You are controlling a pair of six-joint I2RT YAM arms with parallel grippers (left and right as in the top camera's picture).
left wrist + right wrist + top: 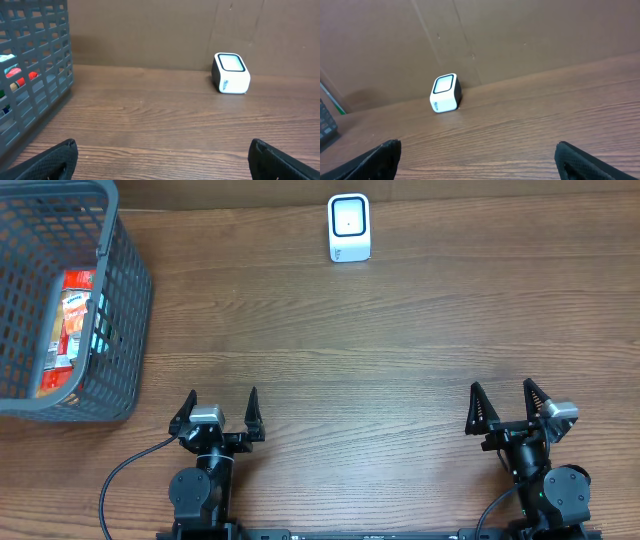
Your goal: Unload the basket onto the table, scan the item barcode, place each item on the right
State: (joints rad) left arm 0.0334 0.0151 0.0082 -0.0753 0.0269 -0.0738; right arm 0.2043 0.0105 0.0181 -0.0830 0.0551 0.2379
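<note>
A wooden table (pixel 400 340) with brown grain running from 9 to 3 o'clock was seen across the whole overhead view. Along its 12 o'clock edge a plain brown board wall (pixel 530 30) was set upright, crossed by thin vertical seams. The surface was lit evenly and softly

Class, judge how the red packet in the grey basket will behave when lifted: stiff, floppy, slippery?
The red packet looks like a thin printed wrapper, so probably light and floppy. Its seemingly shiny film may slip. Being flat, it probably won't roll in the basket.
</note>
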